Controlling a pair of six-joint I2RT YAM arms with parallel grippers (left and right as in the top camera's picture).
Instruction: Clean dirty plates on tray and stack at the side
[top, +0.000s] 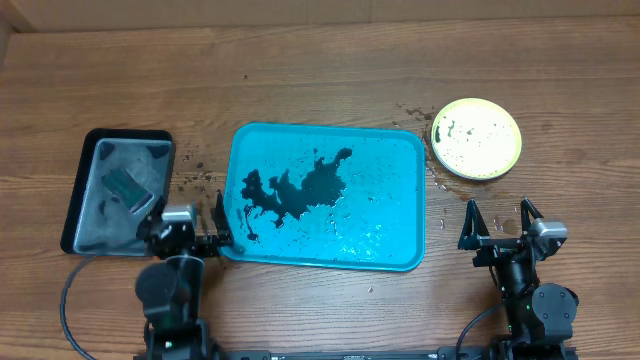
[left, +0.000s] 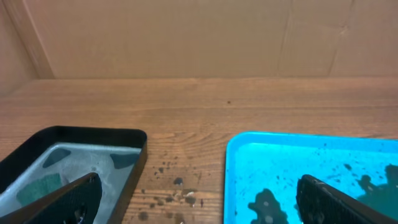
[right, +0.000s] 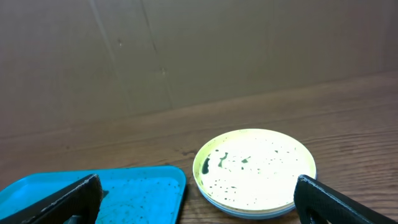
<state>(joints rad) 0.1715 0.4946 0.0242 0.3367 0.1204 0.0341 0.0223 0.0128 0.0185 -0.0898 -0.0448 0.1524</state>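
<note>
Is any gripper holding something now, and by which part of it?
Nothing is held. The left gripper and the right gripper are both open and empty.

Both black arms (top: 172, 290) have silver wrist blocks (top: 545, 229) and black cables (top: 66, 300).

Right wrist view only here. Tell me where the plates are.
Observer: The plates sit stacked on the table, past the far right corner of the tray, with the yellow-green one on top.
Operator: Report how clean it looks.
Observer: The top plate has black specks and a smear on its white inside.
Operator: Now give me the right tool.
Observer: The right tool is open and empty, on the near side of the stack and not touching it.
</note>
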